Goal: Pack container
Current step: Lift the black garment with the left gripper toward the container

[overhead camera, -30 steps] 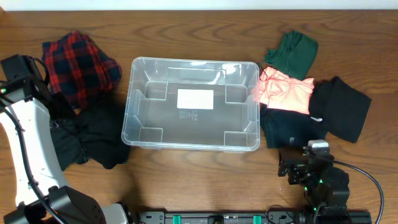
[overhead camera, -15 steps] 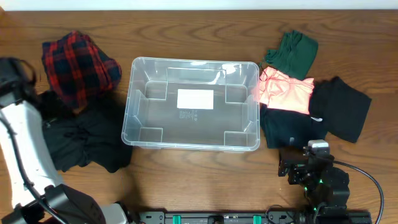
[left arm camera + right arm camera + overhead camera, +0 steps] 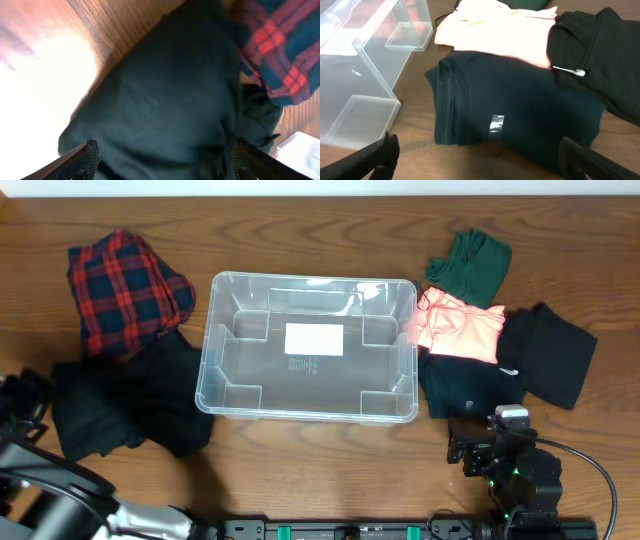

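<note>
The clear container [image 3: 310, 345] stands in the middle of the table with only its white label inside; a corner of it [image 3: 305, 147] shows in the left wrist view. My left gripper [image 3: 165, 147] is open wide just over a crumpled black garment [image 3: 160, 100] [image 3: 130, 395], which also lies left of the container. Nothing is gripped between its fingers. My right gripper [image 3: 480, 150] is open low over bare wood. A folded dark navy garment [image 3: 510, 120] lies right in front of it, beside the container's wall [image 3: 365, 55].
A red-and-navy plaid garment [image 3: 125, 290] lies at the far left. To the right of the container lie a green garment [image 3: 470, 265], a pink one [image 3: 460, 325] and a black one [image 3: 545, 350]. The right arm's base [image 3: 510, 475] sits at the front edge.
The left arm swung from beside the plaid garment back to the front-left corner and its jaws opened. The black garment now lies uncovered. The right arm has not moved.
</note>
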You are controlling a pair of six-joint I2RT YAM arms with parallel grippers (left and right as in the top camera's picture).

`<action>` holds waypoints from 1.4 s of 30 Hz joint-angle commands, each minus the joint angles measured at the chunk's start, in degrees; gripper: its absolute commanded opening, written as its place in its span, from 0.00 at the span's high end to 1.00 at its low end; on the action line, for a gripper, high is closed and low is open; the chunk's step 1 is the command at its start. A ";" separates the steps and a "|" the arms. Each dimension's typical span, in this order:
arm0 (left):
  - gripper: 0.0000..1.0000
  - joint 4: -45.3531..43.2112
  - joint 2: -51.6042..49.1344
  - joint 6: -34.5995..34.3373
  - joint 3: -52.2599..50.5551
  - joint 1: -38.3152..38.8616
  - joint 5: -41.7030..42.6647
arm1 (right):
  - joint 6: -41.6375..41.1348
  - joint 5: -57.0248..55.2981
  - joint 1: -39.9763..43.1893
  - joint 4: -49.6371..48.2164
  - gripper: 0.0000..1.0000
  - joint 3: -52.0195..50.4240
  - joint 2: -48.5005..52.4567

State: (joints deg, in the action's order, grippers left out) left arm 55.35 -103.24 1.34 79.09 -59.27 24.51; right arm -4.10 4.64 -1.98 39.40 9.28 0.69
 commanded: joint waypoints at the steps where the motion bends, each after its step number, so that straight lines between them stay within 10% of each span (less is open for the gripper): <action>1: 0.15 -0.63 -3.45 5.81 -0.24 -2.19 6.78 | -0.57 -0.13 0.42 0.48 0.01 -0.09 -0.35; 36: 0.14 -9.22 -16.44 18.18 -0.66 -1.88 14.95 | -0.57 -0.13 0.42 0.48 0.01 -0.09 -0.35; 42: 0.30 -9.27 -19.56 18.36 -0.66 -0.52 15.72 | -0.57 -0.13 0.42 0.48 0.01 -0.09 -0.35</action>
State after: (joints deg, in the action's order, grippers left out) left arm 45.84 -119.79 18.09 79.11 -60.71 39.70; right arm -4.10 4.64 -1.98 39.40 9.28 0.69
